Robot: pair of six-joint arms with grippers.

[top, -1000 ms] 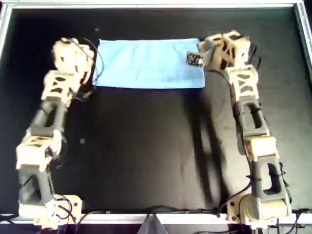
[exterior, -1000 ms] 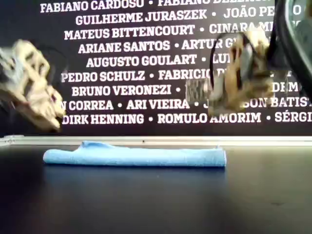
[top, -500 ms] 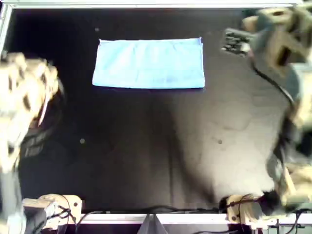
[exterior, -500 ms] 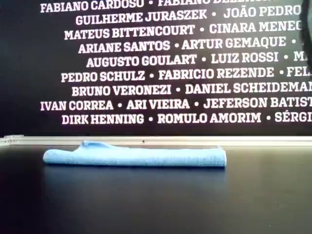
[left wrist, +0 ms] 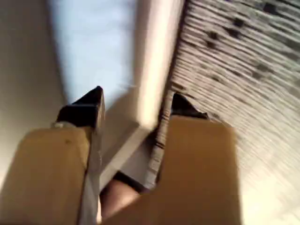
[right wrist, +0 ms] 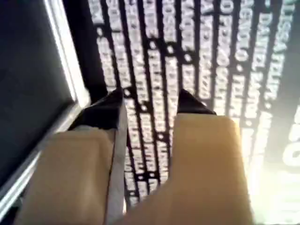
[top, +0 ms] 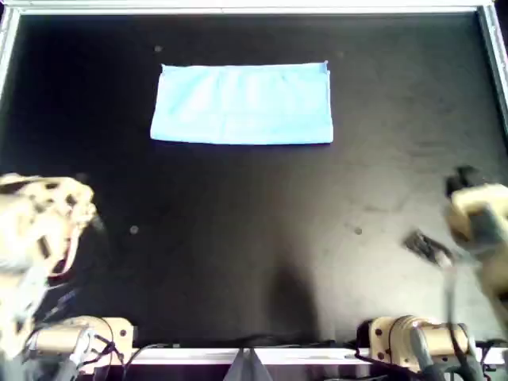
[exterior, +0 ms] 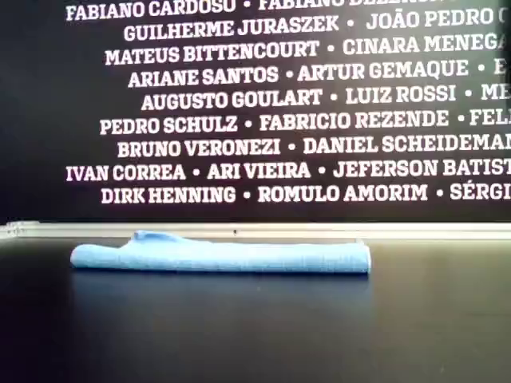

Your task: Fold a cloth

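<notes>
The light-blue cloth (top: 242, 103) lies flat as a folded rectangle at the far middle of the black table. In the exterior view the cloth (exterior: 219, 256) is a low flat strip with nothing touching it. My first gripper (left wrist: 138, 103) is open and empty, facing a pale wall or ceiling. My second gripper (right wrist: 150, 101) is open and empty, facing the wall of names. In the overhead view one blurred arm (top: 40, 230) is at the near left and another arm (top: 476, 218) at the near right, both far from the cloth. The wrist views do not show which arm is which.
A metal rail (top: 238, 8) frames the black table (top: 254, 238). Two arm bases (top: 83, 337) (top: 413, 341) stand at the near edge. A black wall with white names (exterior: 279, 104) rises behind the far rail.
Both arms have drawn back from the cloth's two ends to the table's near side and left the exterior view. The cloth has not moved.
</notes>
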